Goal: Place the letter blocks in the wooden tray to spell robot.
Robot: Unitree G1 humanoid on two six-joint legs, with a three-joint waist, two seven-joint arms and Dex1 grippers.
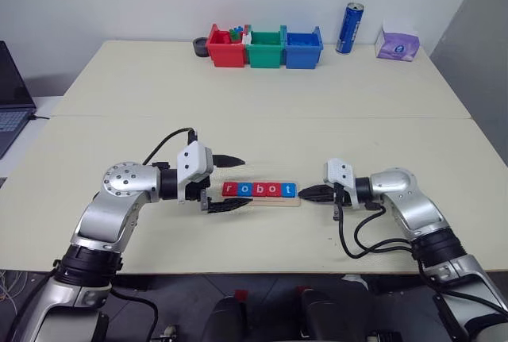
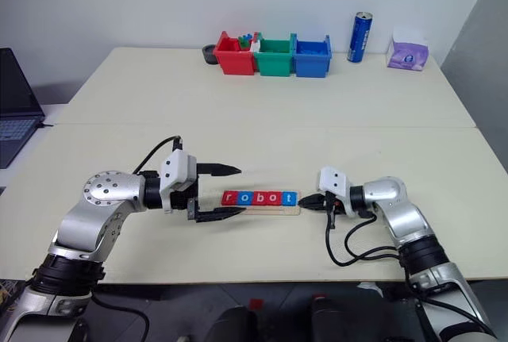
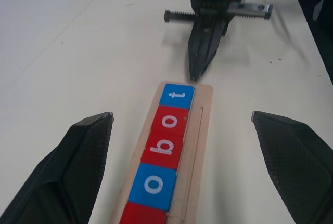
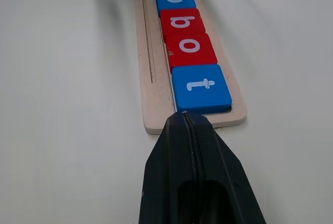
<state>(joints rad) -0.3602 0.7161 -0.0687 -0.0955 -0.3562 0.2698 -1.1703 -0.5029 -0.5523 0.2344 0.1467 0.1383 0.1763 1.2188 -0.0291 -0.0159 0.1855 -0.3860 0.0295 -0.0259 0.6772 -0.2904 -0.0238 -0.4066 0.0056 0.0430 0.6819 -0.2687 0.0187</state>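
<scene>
Five letter blocks (image 1: 259, 190) sit in a row on the wooden tray (image 4: 156, 107), reading robot, near the front middle of the surface (image 1: 262, 80). The tray's long axis runs straight between my two hands. My left hand (image 1: 228, 182) hangs at the r end, fingers wide apart and holding nothing. My right hand (image 1: 311, 194) lies at the t end, fingers pressed together, its tip seemingly just short of the tray's edge, though contact is hard to judge. Any last nudge would go along the row.
</scene>
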